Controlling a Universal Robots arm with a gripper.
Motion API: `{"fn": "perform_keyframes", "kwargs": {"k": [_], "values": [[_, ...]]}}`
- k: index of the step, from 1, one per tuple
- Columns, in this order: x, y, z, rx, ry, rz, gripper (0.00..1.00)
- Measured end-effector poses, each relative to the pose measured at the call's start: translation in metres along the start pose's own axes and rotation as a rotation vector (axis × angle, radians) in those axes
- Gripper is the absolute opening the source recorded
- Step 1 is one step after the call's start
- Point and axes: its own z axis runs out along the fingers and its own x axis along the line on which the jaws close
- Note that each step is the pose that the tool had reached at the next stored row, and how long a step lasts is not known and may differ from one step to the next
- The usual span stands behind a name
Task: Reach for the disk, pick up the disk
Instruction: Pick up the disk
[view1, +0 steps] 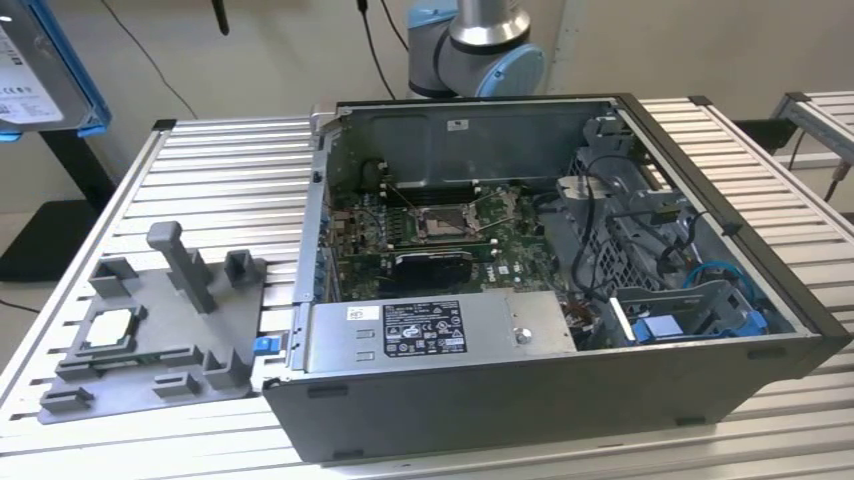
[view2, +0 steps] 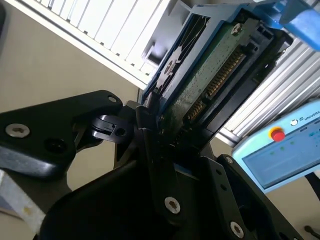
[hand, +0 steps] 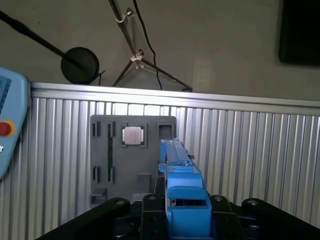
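Observation:
The disk (view1: 40, 65) hangs high at the exterior view's far left, well above the table, showing its silver face, white label and blue frame. In the second wrist view its green circuit-board underside (view2: 215, 65) runs out from between the black fingers (view2: 150, 125) of my gripper (view2: 170, 132), which is shut on it. The first wrist view shows the disk edge-on, its blue frame (hand: 182, 200) standing up from my gripper (hand: 184, 222) above the grey fixture.
A grey fixture plate (view1: 160, 340) holding a small square silver chip (view1: 107, 328) lies on the slatted aluminium table (view1: 227, 190). The open computer case (view1: 534, 250) stands to its right. A teach pendant (view2: 280, 150) sits at the table edge and a tripod (hand: 135, 55) beyond it.

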Motion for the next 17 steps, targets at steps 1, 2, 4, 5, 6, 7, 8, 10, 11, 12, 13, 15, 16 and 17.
{"fn": "perform_keyframes", "kwargs": {"k": [1,2,4,5,6,7,8,10,11,12,13,15,16,17], "values": [[-0.0001,0.0000,-0.0018,0.0000,0.0000,0.000,0.00],[-0.0001,0.0000,-0.0037,0.0000,0.0000,-0.001,0.00],[-0.0003,0.0001,-0.0075,-0.0001,0.0001,-0.001,0.00],[-0.0004,0.0001,-0.0094,-0.0001,0.0000,-0.002,0.00],[-0.0005,0.0001,-0.0114,0.0000,0.0000,-0.002,0.00],[-0.0006,0.0002,-0.0134,-0.0001,0.0000,-0.002,0.00],[-0.0006,0.0002,-0.0151,-0.0002,0.0001,-0.003,0.00],[-0.0007,0.0002,-0.0174,-0.0003,0.0001,-0.003,0.00],[-0.0008,0.0002,-0.0180,-0.0003,0.0001,-0.003,0.00],[-0.0007,0.0002,-0.0183,-0.0002,0.0001,-0.003,0.00],[-0.0008,0.0002,-0.0185,-0.0002,0.0001,-0.003,0.00],[-0.0008,0.0002,-0.0191,-0.0002,0.0001,-0.003,0.00],[-0.0008,0.0002,-0.0197,-0.0002,0.0000,-0.003,0.00],[-0.0008,0.0003,-0.0204,-0.0001,0.0000,-0.003,0.00]]}}
